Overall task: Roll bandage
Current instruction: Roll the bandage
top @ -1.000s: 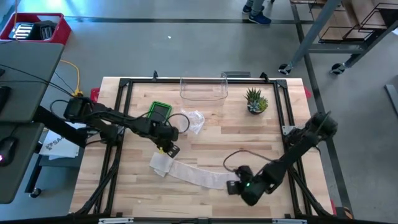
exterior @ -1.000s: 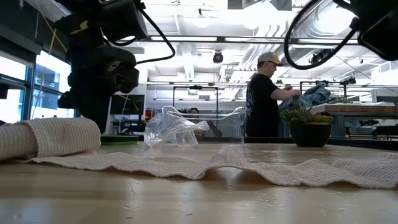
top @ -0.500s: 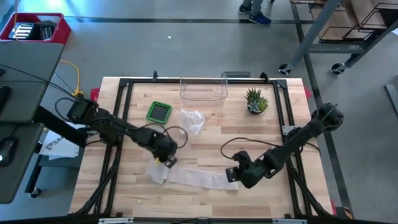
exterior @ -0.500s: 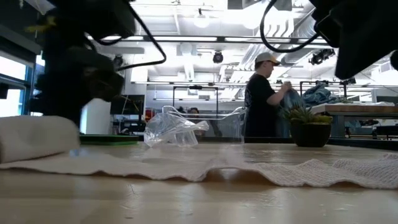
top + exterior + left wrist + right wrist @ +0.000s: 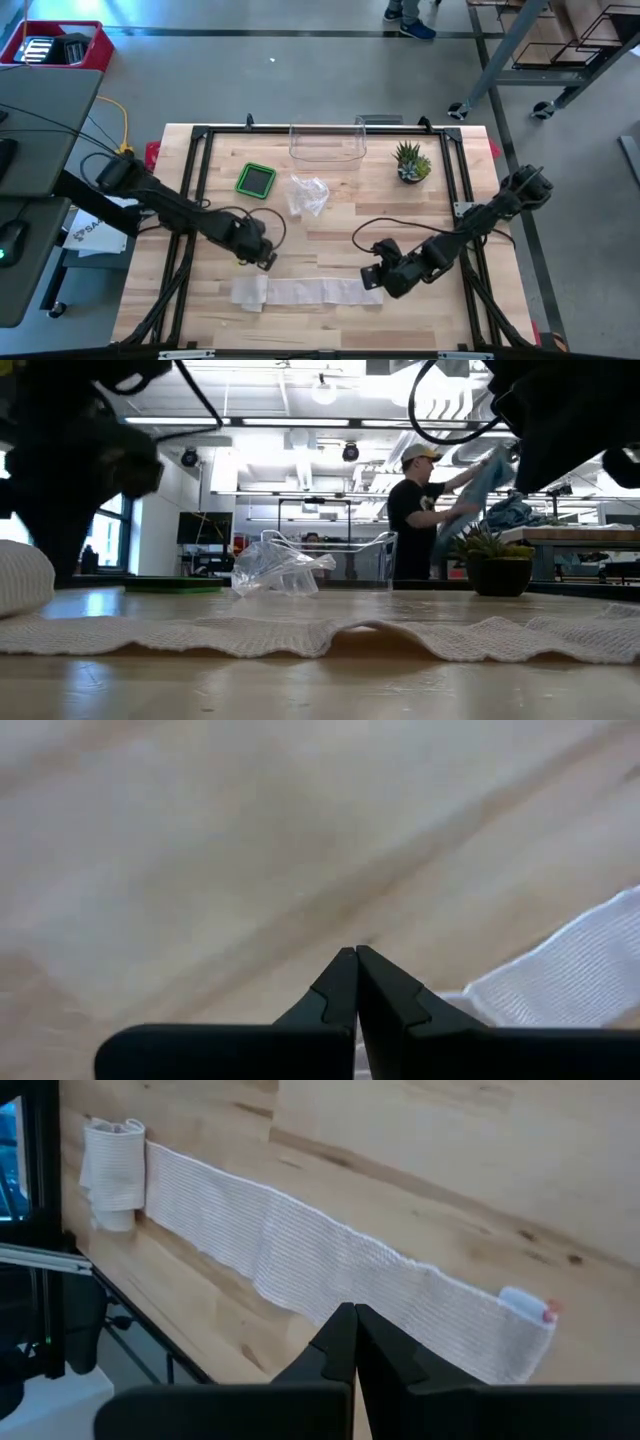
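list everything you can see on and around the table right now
bandage: one, white, laid out flat along the table's near edge, rolled at its left end
green container: one, far left part of the table
crumpled plastic bag: one, clear, right of the green container
clear bin: one, far edge, middle
potted plant: one, green, far right
person: one, dark shirt, in the room beyond, handling blue cloth
left gripper: one, dark, shut, above the bandage's rolled end
right gripper: one, dark, shut, by the bandage's right end

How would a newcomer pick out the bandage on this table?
Start at the wooden table and go to its near edge, away from the potted plant. The bandage lies there as a flat white woven strip, partly rolled at one end, unlike the crumpled clear plastic.
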Available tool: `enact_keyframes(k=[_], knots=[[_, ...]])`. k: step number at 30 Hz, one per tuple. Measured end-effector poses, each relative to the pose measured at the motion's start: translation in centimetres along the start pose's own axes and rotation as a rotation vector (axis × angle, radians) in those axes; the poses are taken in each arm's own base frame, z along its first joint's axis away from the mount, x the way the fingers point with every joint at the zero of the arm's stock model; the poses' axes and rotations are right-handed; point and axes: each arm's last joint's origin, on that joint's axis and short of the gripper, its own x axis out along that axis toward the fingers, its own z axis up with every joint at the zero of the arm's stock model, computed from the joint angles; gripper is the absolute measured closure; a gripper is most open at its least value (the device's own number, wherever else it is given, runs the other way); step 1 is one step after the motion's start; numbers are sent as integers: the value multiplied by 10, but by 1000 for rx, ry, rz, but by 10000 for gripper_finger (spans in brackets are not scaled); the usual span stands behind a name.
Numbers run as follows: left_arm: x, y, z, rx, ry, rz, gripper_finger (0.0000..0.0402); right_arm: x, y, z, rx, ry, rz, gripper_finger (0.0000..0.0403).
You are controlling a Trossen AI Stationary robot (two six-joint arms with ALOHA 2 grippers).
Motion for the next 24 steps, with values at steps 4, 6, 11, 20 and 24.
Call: enact_keyframes(k=[4, 6, 11, 20, 24], knots=[[-26, 11, 0, -34, -68, -29, 401, 2, 1, 5, -26, 5, -2, 403], [-37, 15, -9, -25, -74, -51, 401, 2, 4, 5, -48, 22, 18, 403], [-44, 17, -50, -43, -60, -102, 401, 1, 11, 3, -63, 40, 87, 403], [-56, -7, -112, -123, -30, -153, 401, 1, 16, 2, -74, 41, 145, 402], [-55, -27, -120, -184, -33, -79, 401, 2, 16, 6, -70, 32, 133, 379]])
